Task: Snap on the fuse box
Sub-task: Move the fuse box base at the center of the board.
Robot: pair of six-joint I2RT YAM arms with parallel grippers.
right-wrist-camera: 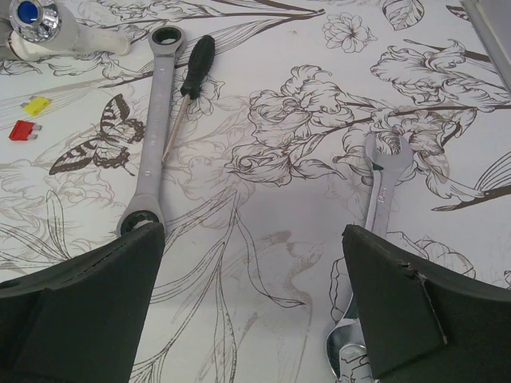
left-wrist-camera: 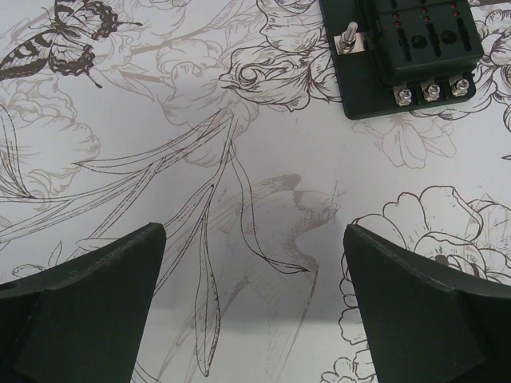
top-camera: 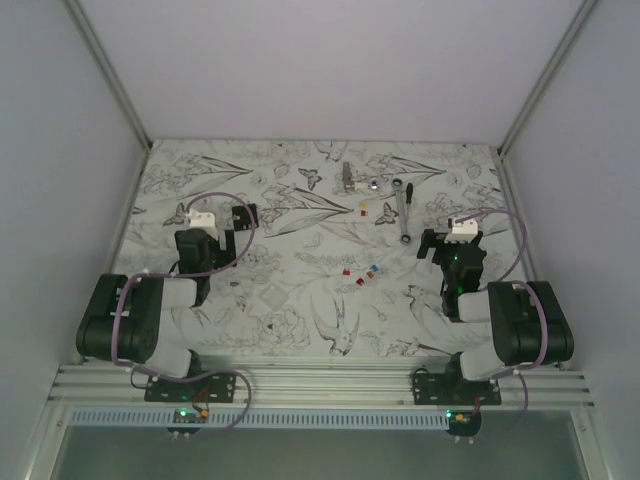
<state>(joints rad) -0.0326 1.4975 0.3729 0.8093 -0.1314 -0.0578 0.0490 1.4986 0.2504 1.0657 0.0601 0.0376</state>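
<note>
L gripper [left-wrist-camera: 254,255] hung w/ jaws wide apart, nothing btwn them, only bare table [left-wrist-camera: 120,159] below. Its target, the fuse box [left-wrist-camera: 407,56], sat flat on the table ahead, toward the top-right corner of the wrist view and well apart from both fingers [left-wrist-camera: 88,303], so no contact yet. Box lay slotted top up, terminal screws facing the camera, prob. so a push from above could click it home. Couldn't tell whether a cover was already seated.

R gripper [right-wrist-camera: 254,255] was also spread open and empty, over the tool area. Ratchet wrench [right-wrist-camera: 152,136] and screwdriver [right-wrist-camera: 192,68] lay side by side ahead. A spanner [right-wrist-camera: 382,183] ran down beside the finger on that view's right. Yellow fuse [right-wrist-camera: 36,104] and red fuse [right-wrist-camera: 21,130] lay loose at far left. None of that belonged to the job; R arm looked to be kept clear of the box.

Judgement: task barely begun. Next move prob. needs L gripper to shift fwd and across till centred over the box. Risk = nudging it sideways, since nothing pinned it.
</note>
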